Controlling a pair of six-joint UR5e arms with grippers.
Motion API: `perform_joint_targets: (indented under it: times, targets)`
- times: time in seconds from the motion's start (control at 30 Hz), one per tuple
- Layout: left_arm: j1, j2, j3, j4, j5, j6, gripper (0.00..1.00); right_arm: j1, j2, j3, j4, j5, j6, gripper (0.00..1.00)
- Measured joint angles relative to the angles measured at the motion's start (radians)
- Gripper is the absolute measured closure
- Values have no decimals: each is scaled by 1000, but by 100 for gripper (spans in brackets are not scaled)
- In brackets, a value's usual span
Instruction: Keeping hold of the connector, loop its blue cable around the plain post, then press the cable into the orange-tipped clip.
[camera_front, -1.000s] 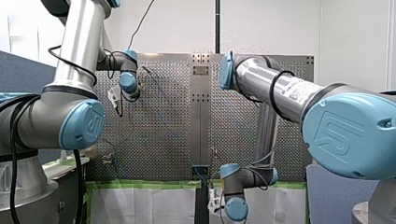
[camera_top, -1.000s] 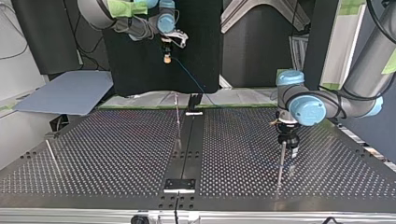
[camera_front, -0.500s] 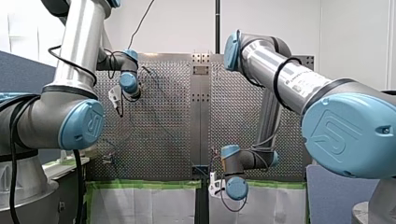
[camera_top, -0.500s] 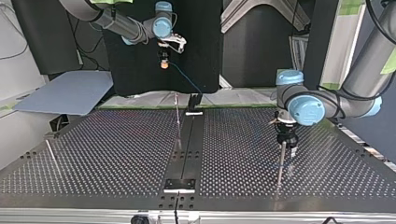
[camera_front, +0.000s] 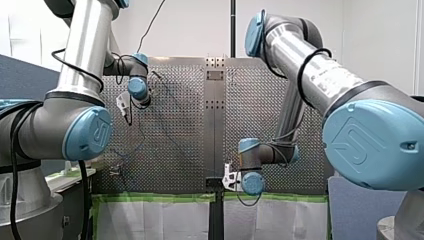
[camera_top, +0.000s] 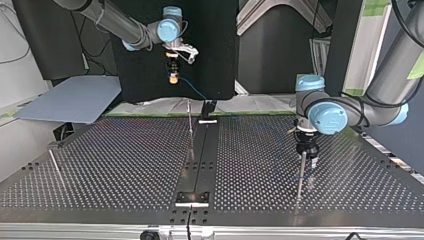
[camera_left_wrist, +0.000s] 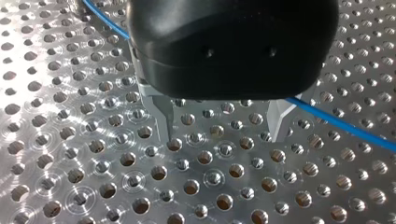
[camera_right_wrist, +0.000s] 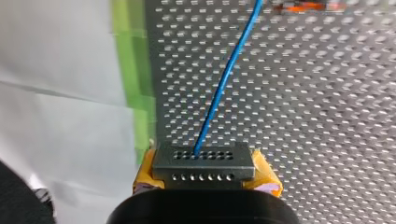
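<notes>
My right gripper hangs in the air beyond the table's far edge in the top view. In the right wrist view its yellow pads are shut on a dark grey connector. The blue cable leaves the connector and runs ahead over the perforated plate, towards an orange blur. In the top view the cable slopes down to the table's far middle. My left gripper stands open just above the plate, with nothing between its metal fingers. The cable passes behind it. A thin post stands beside it.
A second thin post rises near the far middle of the table, next to a dark centre strip. A third rod leans at the top view's left. Green tape edges the plate.
My right arm has lifted the connector upward in the front view, from below the plate's near edge to level with it. My left arm has not moved.
</notes>
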Motion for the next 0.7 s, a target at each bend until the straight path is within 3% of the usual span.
perform_joint_targets:
  times: [0.23,0.47,0.7]
  targets:
    - [0,0,0,-1,0,0,0,-14,-66,16,-12,-2,-7,100]
    - [0,0,0,-1,-2,0,0,-33,-137,58,-72,-18,-15,100]
    - [0,0,0,-1,-9,-1,0,-36,-201,64,-95,-19,-29,100]
